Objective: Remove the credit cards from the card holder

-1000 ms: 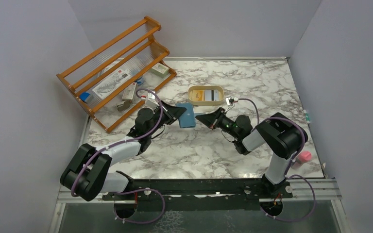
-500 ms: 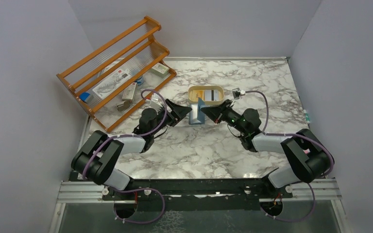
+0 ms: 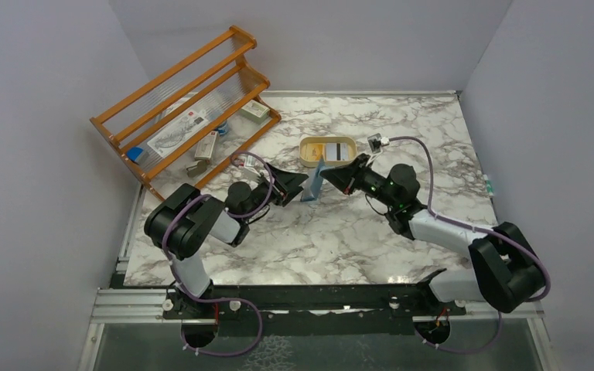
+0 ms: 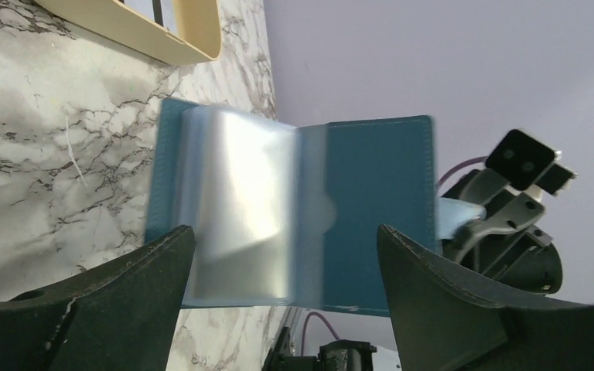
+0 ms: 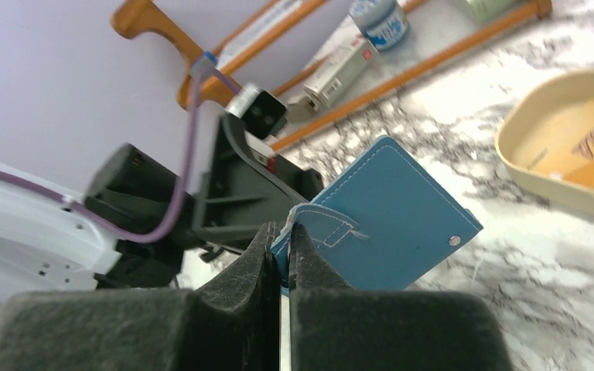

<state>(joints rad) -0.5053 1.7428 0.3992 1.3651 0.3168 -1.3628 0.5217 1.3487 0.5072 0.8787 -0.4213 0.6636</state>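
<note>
Above the centre of the marble table (image 3: 294, 232): the card holder (image 5: 402, 224) is held open in the air between the two grippers, with its teal cover toward the right arm and its clear inner sleeves (image 4: 232, 209) facing the left. The right gripper (image 5: 282, 241) is pinched tight on the snap tab (image 5: 325, 220), its fingers nearly meeting. The left gripper (image 4: 286, 236) is spread wide, its fingers framing the holder's two leaves; whether they touch it I can't say from here, and the sleeves are too blurred to read. Just behind the holder sits the cream tray (image 3: 329, 138), with credit cards (image 3: 319, 152) lying flat inside, one yellow and one with a dark stripe. An orange wooden rack (image 3: 178, 108) stands at the far left.
</note>
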